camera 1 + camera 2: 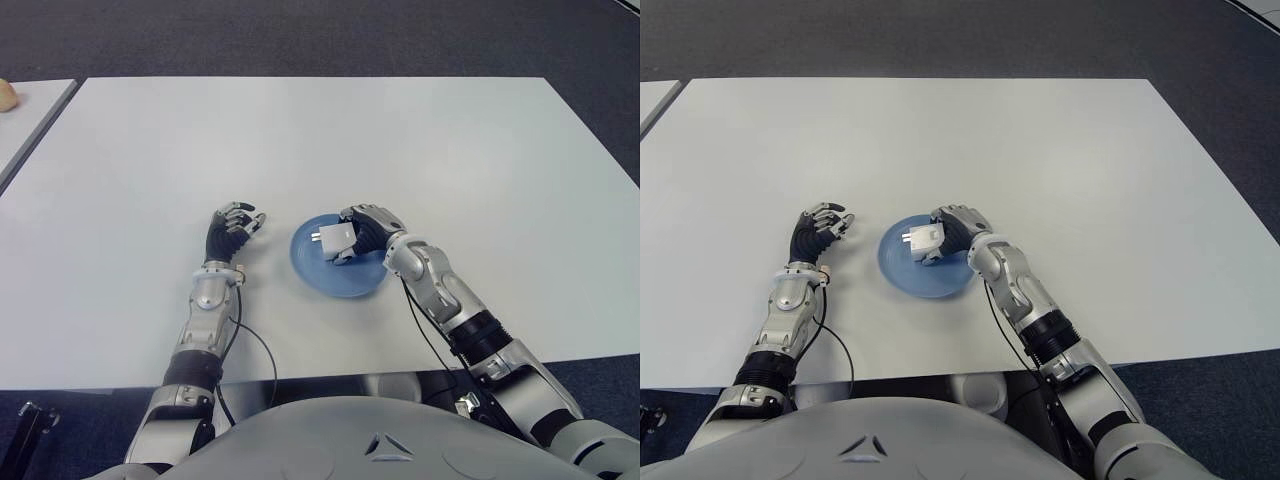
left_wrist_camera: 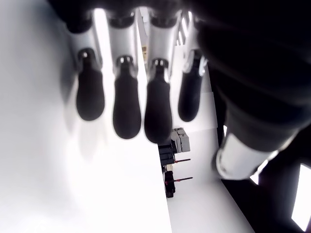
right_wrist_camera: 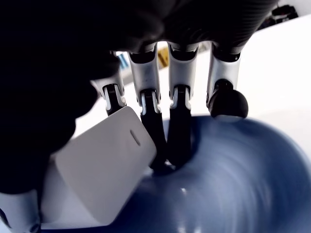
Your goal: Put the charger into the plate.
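Toward the near edge of the flat white tabletop [image 1: 320, 140], the right hand [image 1: 368, 232], black-fingered with silver joints, reaches over the round blue plate [image 1: 340, 278]. Its fingers [image 3: 154, 127] are curled around the small white box-shaped charger [image 1: 335, 240], holding it over the plate's middle; whether the charger touches the dish cannot be told. Just beside the plate's left rim, apart from it, the left hand [image 1: 232, 231] shows with fingers [image 2: 127, 108] loosely bent, holding nothing.

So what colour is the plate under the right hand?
Blue: the round blue plate, clearest in the left eye view.
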Available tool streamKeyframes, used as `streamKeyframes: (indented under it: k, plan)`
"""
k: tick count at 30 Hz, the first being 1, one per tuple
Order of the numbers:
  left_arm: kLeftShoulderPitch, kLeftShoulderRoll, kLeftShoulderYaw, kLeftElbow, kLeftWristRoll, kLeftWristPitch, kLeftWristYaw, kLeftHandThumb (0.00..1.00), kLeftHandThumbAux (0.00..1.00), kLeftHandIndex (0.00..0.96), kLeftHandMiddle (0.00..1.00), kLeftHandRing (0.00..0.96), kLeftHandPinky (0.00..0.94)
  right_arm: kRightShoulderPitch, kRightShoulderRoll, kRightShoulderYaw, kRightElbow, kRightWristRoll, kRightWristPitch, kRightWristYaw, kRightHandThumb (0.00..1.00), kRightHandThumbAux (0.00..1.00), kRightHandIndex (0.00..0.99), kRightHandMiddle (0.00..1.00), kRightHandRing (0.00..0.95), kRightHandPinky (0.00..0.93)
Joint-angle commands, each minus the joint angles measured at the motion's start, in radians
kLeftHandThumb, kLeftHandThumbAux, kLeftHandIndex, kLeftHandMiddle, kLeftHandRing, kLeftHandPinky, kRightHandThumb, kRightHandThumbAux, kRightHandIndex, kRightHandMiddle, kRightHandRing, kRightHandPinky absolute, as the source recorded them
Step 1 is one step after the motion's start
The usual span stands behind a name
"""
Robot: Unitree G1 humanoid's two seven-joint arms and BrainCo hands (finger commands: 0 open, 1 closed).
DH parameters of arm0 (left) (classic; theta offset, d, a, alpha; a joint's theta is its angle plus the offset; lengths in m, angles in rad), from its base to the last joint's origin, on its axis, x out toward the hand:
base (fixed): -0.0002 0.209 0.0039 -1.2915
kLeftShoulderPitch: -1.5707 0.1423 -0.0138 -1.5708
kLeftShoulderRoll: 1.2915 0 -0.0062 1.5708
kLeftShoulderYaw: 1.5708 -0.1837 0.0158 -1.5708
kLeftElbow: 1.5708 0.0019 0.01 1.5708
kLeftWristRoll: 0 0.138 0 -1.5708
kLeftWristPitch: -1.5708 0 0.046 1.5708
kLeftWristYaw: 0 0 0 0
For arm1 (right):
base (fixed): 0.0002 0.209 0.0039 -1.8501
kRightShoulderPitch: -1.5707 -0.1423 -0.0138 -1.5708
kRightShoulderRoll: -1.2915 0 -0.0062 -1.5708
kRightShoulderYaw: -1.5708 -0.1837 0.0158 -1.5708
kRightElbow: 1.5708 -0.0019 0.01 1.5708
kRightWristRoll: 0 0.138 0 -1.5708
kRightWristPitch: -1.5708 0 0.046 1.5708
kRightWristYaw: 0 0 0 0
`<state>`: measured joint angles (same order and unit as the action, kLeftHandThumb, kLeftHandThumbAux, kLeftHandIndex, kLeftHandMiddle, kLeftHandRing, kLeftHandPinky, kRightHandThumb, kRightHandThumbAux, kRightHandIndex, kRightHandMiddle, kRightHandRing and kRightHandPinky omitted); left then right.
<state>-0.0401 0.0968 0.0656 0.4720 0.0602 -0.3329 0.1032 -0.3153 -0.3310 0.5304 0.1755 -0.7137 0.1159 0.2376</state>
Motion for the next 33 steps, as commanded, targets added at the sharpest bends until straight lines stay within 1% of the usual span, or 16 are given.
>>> streamKeyframes:
  k: [1, 8, 13, 14, 17, 18, 20, 22, 23, 24, 25, 26, 27, 29, 31, 33]
  plan:
    - [0.008, -0.006, 0.002, 0.014, 0.01, 0.01, 0.014, 0.708, 0.718, 0.435, 0.649, 0.641, 0.638, -0.012, -0.004, 0.041, 0.03, -0.042, 0.023, 0.056, 0.708, 0.718, 0.441, 0.811, 0.819, 0.842]
    - [0.006, -0.005, 0.002, 0.017, 0.011, 0.003, 0.018, 0.708, 0.717, 0.435, 0.646, 0.638, 0.636, -0.019, -0.001, 0.07, 0.061, -0.09, 0.008, 0.034, 0.704, 0.718, 0.437, 0.781, 0.792, 0.795]
    - [0.005, -0.005, 0.003, 0.016, 0.009, 0.008, 0.016, 0.709, 0.717, 0.436, 0.647, 0.64, 0.638, -0.017, -0.006, 0.079, 0.073, -0.098, -0.015, 0.022, 0.7, 0.719, 0.43, 0.707, 0.712, 0.688]
    - [0.005, -0.005, 0.003, 0.016, 0.008, 0.01, 0.015, 0.709, 0.717, 0.436, 0.648, 0.641, 0.637, -0.017, -0.008, 0.081, 0.076, -0.096, -0.023, 0.021, 0.697, 0.72, 0.425, 0.649, 0.657, 0.632]
    - [0.005, -0.006, 0.005, 0.012, 0.002, 0.018, 0.01, 0.708, 0.717, 0.435, 0.65, 0.642, 0.633, -0.022, -0.014, 0.085, 0.087, -0.091, -0.054, 0.017, 0.692, 0.722, 0.415, 0.561, 0.576, 0.555]
    - [0.005, -0.006, 0.005, 0.011, 0.0, 0.019, 0.009, 0.708, 0.717, 0.435, 0.65, 0.642, 0.631, -0.024, -0.016, 0.086, 0.092, -0.09, -0.064, 0.015, 0.69, 0.723, 0.413, 0.51, 0.519, 0.505]
    - [0.005, -0.006, 0.006, 0.01, -0.002, 0.022, 0.006, 0.707, 0.718, 0.435, 0.649, 0.639, 0.625, -0.026, -0.019, 0.087, 0.099, -0.089, -0.079, 0.015, 0.687, 0.725, 0.407, 0.357, 0.346, 0.346]
    - [0.005, -0.005, 0.006, 0.009, -0.004, 0.025, 0.004, 0.707, 0.718, 0.435, 0.648, 0.638, 0.622, -0.028, -0.021, 0.089, 0.101, -0.094, -0.084, 0.02, 0.685, 0.725, 0.404, 0.289, 0.268, 0.272]
    - [0.006, -0.005, 0.006, 0.008, -0.004, 0.027, 0.003, 0.707, 0.718, 0.435, 0.646, 0.636, 0.62, -0.03, -0.023, 0.091, 0.099, -0.1, -0.081, 0.026, 0.594, 0.708, 0.314, 0.225, 0.203, 0.215]
    - [0.006, -0.005, 0.005, 0.006, -0.004, 0.028, 0.003, 0.706, 0.718, 0.435, 0.645, 0.634, 0.618, -0.031, -0.025, 0.093, 0.098, -0.105, -0.079, 0.031, 0.529, 0.695, 0.241, 0.159, 0.141, 0.166]
    - [0.006, -0.004, 0.005, 0.006, -0.002, 0.026, 0.003, 0.706, 0.718, 0.435, 0.644, 0.633, 0.617, -0.033, -0.028, 0.098, 0.096, -0.115, -0.076, 0.036, 0.506, 0.69, 0.215, 0.136, 0.12, 0.148]
    - [0.006, -0.003, 0.004, 0.006, -0.001, 0.025, 0.004, 0.706, 0.718, 0.434, 0.642, 0.631, 0.617, -0.035, -0.029, 0.101, 0.095, -0.121, -0.074, 0.038, 0.464, 0.678, 0.155, 0.087, 0.076, 0.098]
    - [0.006, -0.002, 0.003, 0.007, 0.002, 0.021, 0.004, 0.706, 0.719, 0.434, 0.642, 0.631, 0.616, -0.035, -0.033, 0.106, 0.095, -0.131, -0.077, 0.034, 0.449, 0.674, 0.133, 0.069, 0.061, 0.08]
    - [0.006, 0.0, 0.002, 0.009, 0.005, 0.015, 0.005, 0.705, 0.719, 0.434, 0.641, 0.631, 0.619, -0.035, -0.038, 0.114, 0.095, -0.147, -0.084, 0.023, 0.404, 0.644, 0.054, 0.028, 0.025, 0.033]
    - [0.006, 0.002, 0.001, 0.011, 0.006, 0.012, 0.003, 0.705, 0.719, 0.434, 0.64, 0.631, 0.62, -0.034, -0.04, 0.117, 0.098, -0.158, -0.093, 0.006, 0.388, 0.632, 0.027, 0.014, 0.012, 0.016]
    - [0.005, 0.003, 0.001, 0.012, 0.002, 0.012, -0.004, 0.705, 0.719, 0.434, 0.645, 0.636, 0.626, -0.029, -0.044, 0.119, 0.1, -0.172, -0.112, -0.033, 0.367, 0.591, 0.011, 0.005, 0.005, 0.006]
